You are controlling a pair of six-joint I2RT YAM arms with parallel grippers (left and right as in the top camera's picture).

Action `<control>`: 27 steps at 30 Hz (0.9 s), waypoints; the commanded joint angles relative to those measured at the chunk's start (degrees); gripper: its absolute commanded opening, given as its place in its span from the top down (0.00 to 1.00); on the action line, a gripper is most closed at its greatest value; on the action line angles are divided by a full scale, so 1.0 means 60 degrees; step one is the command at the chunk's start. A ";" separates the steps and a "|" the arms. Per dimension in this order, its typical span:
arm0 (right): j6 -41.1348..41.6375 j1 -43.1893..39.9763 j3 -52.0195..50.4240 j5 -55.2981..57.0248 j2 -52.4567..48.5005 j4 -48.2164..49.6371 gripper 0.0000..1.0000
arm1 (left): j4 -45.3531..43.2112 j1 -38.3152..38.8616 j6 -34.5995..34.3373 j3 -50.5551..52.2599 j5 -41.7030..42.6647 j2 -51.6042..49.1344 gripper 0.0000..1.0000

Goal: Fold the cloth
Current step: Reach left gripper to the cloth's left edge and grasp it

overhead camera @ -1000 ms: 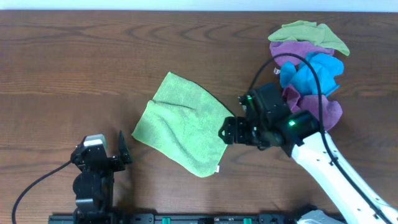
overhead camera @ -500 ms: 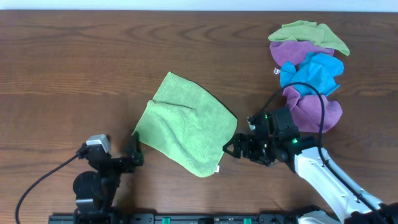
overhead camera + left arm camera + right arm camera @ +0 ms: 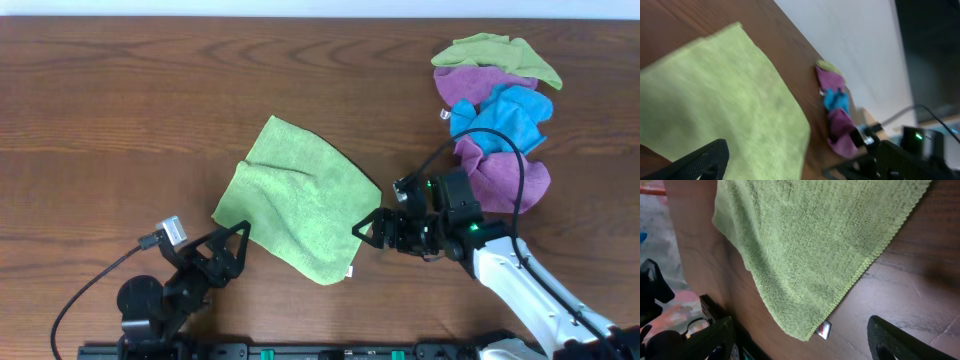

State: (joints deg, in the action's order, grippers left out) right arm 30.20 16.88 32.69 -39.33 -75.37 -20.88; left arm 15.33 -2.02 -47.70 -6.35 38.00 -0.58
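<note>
A light green cloth (image 3: 295, 205) lies flat and spread on the wooden table, turned like a diamond, with a small white tag (image 3: 351, 272) at its near corner. It fills the left wrist view (image 3: 725, 110) and the right wrist view (image 3: 810, 245). My left gripper (image 3: 235, 245) is open, raised above the cloth's left near edge. My right gripper (image 3: 368, 228) is open, low beside the cloth's right corner; in its own view the fingers (image 3: 800, 342) straddle the tagged corner (image 3: 823, 329). Neither gripper holds anything.
A heap of crumpled cloths stands at the table's far right: green (image 3: 495, 55), purple (image 3: 470, 85), blue (image 3: 500, 115) and purple (image 3: 505, 175). It also shows in the left wrist view (image 3: 837, 115). The right arm (image 3: 530, 290) runs to the near right edge.
My left gripper swung right and turned nearly level toward the cloth's left near edge. My right gripper dropped from beside the cloth's right edge, then edged slightly closer to the right corner.
</note>
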 commanded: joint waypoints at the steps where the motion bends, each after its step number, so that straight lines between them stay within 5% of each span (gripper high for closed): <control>1: 0.0098 -0.0087 -0.0033 -0.0382 0.0040 0.0047 0.16 | -0.0004 0.0040 -0.0674 0.0164 0.0845 0.0055 0.05; 12: 0.0288 -0.0244 -0.0029 -0.0525 0.0040 0.0765 0.18 | -0.2160 0.0040 -0.0095 -0.0025 0.1133 -0.1588 0.04; 21: 0.0270 -0.1421 -0.0029 -0.1002 0.0040 0.0772 0.18 | -0.0681 0.0222 0.3807 -0.2404 0.0805 -0.6422 0.04; 27: 0.0131 -0.1515 -0.0029 -0.0984 0.0040 0.0776 0.18 | 0.0729 0.1337 0.5635 -0.4105 -0.1647 -0.9475 0.00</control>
State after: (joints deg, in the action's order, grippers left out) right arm 31.38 8.36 32.62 -44.16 -75.33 -16.45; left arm 17.82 3.09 -22.06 -26.87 37.06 -52.58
